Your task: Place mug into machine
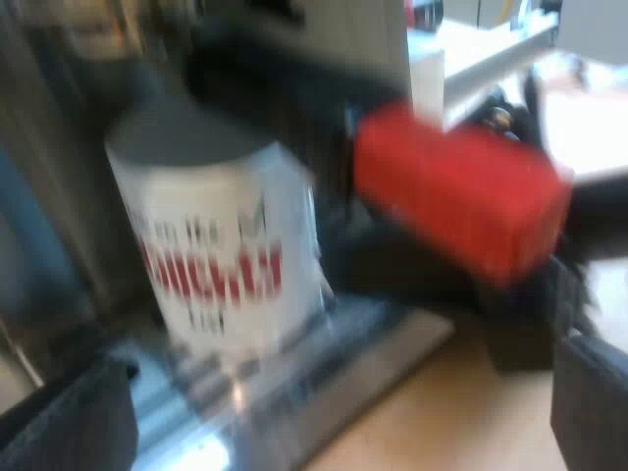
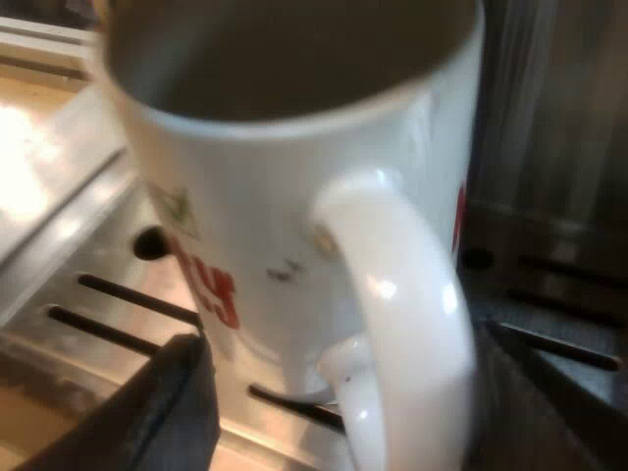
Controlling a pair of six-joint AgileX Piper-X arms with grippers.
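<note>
1. The mug (image 2: 255,196) is white with red letters. It stands upright on the slotted metal tray (image 2: 98,285) at the machine (image 2: 549,108) front.
2. Take the mug from above as a clock face, with 12 at the machine's dark back wall. The mug's handle (image 2: 392,314) then points to 6, straight at the right wrist camera.
3. On that dial, red letters show on the mug's wall at about 8. A red edge shows at about 4.
4. The right gripper (image 2: 343,339) is spread wide, with one black finger (image 2: 167,412) at about 7 and the other at about 5. The handle sits between them, and neither finger is closed on it.
5. The finger at 7 ends just beside the mug's wall, low down near the tray. I cannot tell whether it touches.
6. The left gripper (image 1: 334,392) is also spread and holds nothing. It hangs low in front of the tray, apart from the mug.
7. From the left wrist, the mug's lettered side faces the camera.
8. The holder's red end (image 1: 456,186) juts out from the machine's front. It is above tray level and just beside the mug's upper half.
9. Something dark lies under the red end near the mug, too blurred to name.
10. A pale wooden table (image 1: 432,412) meets the tray's front edge.
</note>
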